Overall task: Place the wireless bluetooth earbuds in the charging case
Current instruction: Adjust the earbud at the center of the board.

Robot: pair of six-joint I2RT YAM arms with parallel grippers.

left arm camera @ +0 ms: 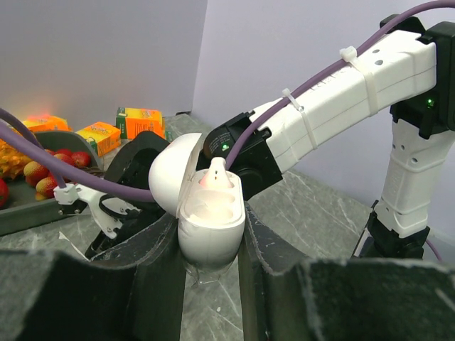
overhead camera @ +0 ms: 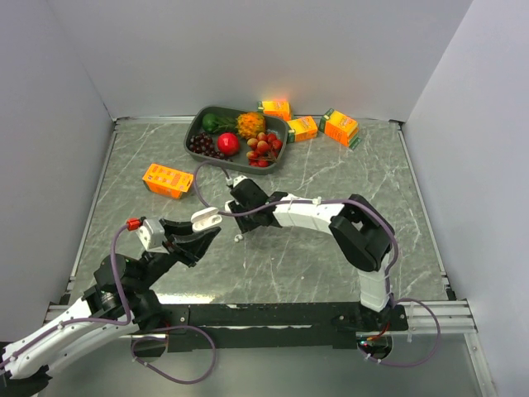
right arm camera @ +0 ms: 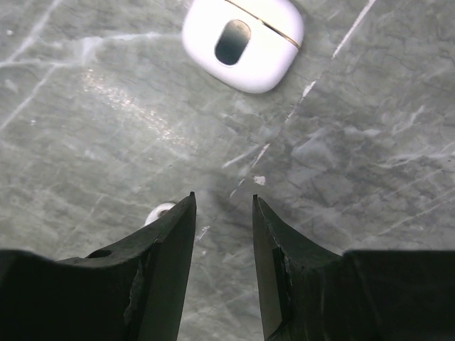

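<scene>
My left gripper (left arm camera: 210, 229) is shut on the open white charging case (left arm camera: 212, 231), which it holds upright above the table with the lid (left arm camera: 170, 177) swung to the left. One white earbud (left arm camera: 217, 175) stands in the far socket. In the top view the case (overhead camera: 207, 219) sits at the tip of my left gripper (overhead camera: 198, 231). My right gripper (right arm camera: 224, 197) stands open over bare marble with nothing between its fingers. Another earbud (right arm camera: 161, 210) lies on the table, half hidden behind the left finger (right arm camera: 174, 241). A second white case (right arm camera: 243, 41), closed, lies further ahead.
A dark tray (overhead camera: 195, 132) of fruit stands at the back of the table. Orange juice boxes lie around it: one (overhead camera: 168, 180) at the left, others (overhead camera: 340, 126) at the back right. The right arm (left arm camera: 341, 106) reaches across close behind the held case.
</scene>
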